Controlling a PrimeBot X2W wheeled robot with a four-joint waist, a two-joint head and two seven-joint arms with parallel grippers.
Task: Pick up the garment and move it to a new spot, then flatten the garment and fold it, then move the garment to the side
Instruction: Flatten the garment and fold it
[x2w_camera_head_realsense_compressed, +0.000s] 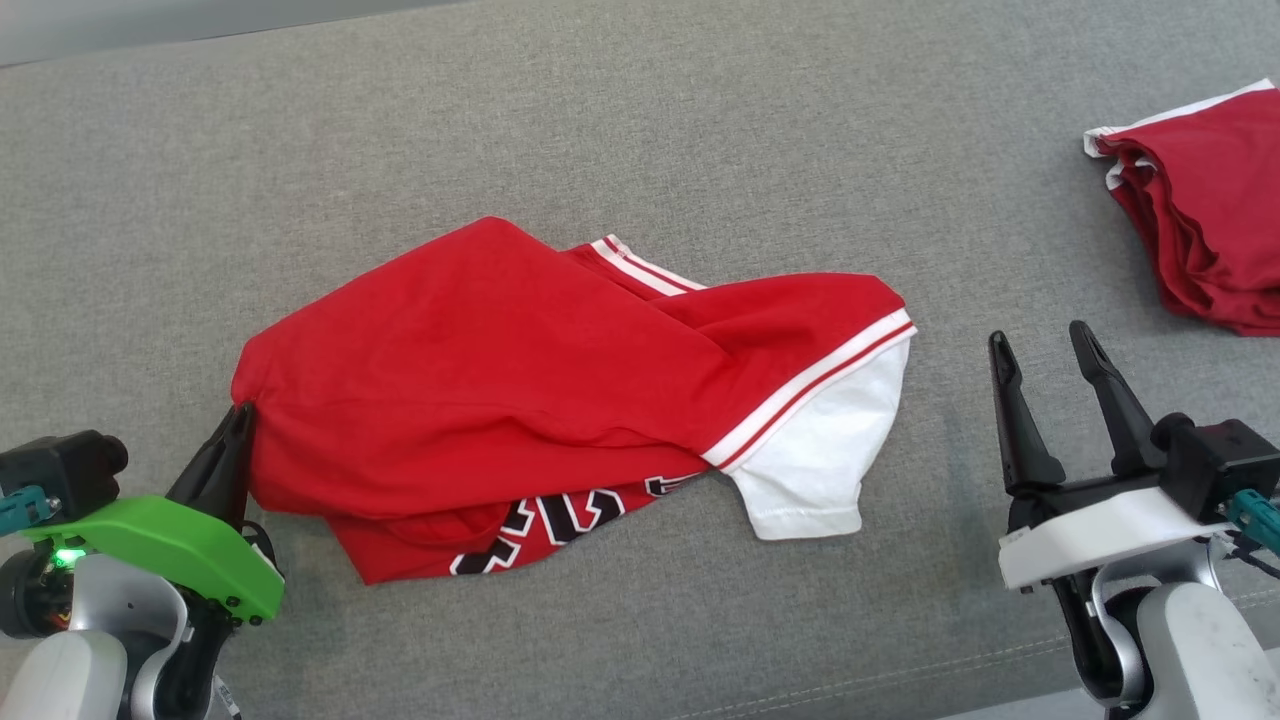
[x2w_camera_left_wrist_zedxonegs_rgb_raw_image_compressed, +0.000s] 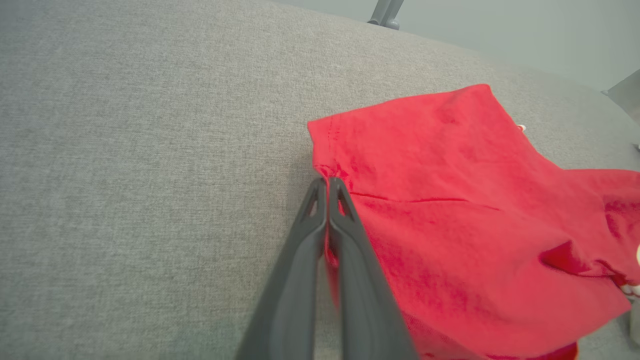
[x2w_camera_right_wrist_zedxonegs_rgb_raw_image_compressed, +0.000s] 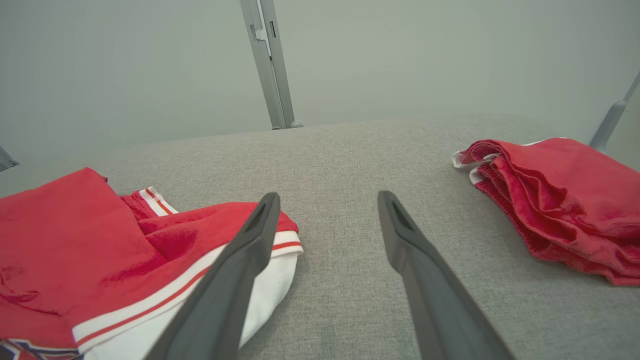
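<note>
On the grey upholstered surface (x2w_camera_head_realsense_compressed: 640, 130) the red shirt (x2w_camera_head_realsense_compressed: 480, 380) lies crumpled in the middle. Its long axis runs across from the robot's left to its right, with the white sleeve (x2w_camera_head_realsense_compressed: 820, 460) at the right end. There is one such shirt, and one folded stack of darker red clothes (x2w_camera_head_realsense_compressed: 1210, 220) well apart at the far right. Of the two claws, the left claw (x2w_camera_head_realsense_compressed: 240, 415) is pinched tight on the shirt's left edge, so a lift would start from that end, while the right claw (x2w_camera_head_realsense_compressed: 1040, 340) stands wide and empty near the sleeve.
</note>
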